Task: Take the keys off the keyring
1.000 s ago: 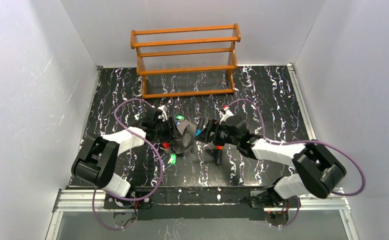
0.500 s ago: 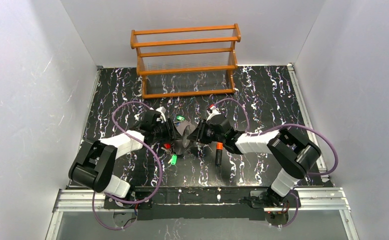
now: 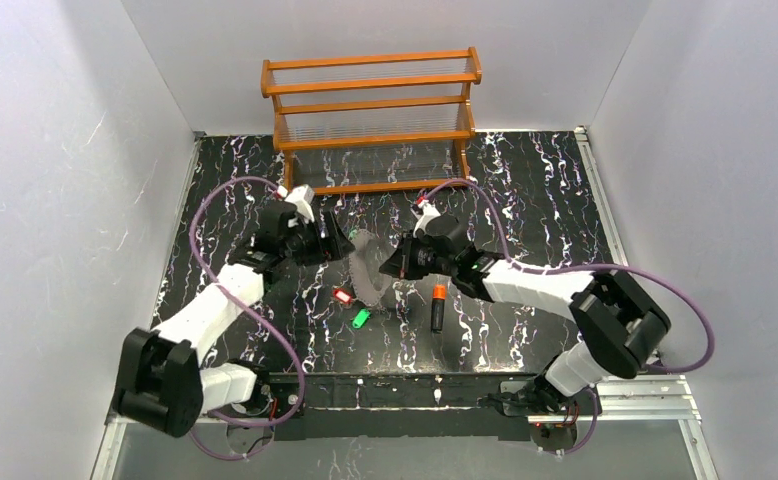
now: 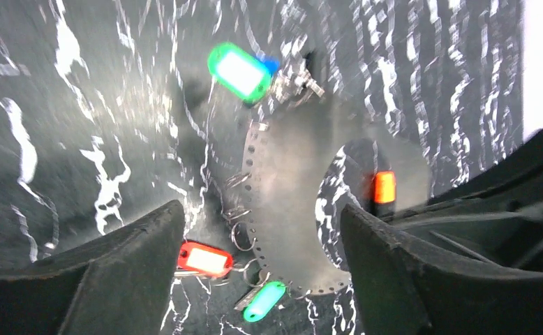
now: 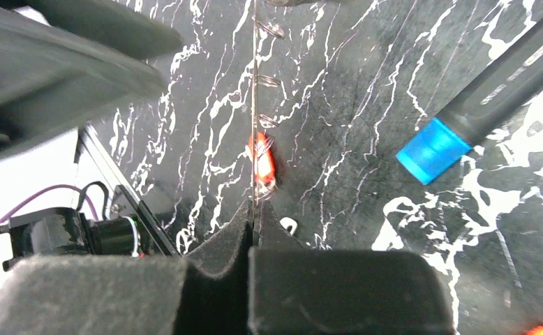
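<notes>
Pincer work over a black marbled table [image 3: 545,200]: at left, the left pincer [image 3: 337,242] hovers with its jaws spread wide and nothing between them. It sits just beside the keyring [image 3: 365,268] near the table's middle, placed, it seems, to pick at a key once the ring is steadied. Keys with bright plastic heads cluster along the ring's perforated left edge on small wire loops. A green key [image 4: 239,71] sits at the far end with a blue key [image 4: 271,64] peeping from behind it. A red key [image 4: 204,258] and a teal-green key [image 4: 263,300] sit at the near end. Whether every one is threaded on cannot be told. To the right, the right pincer [image 5: 253,218] is clamped tight on the band's thin edge. It holds the pale grey ring tilted up on edge, apparently so the loops hang free for the other arm. An orange-capped marker [image 3: 438,306] lies just right of the ring and a blue-capped marker [image 5: 464,118] lies close by; neither is touched. A wooden rack [image 3: 370,120] stands at the far edge. Most of the removal appears yet to be done.
</notes>
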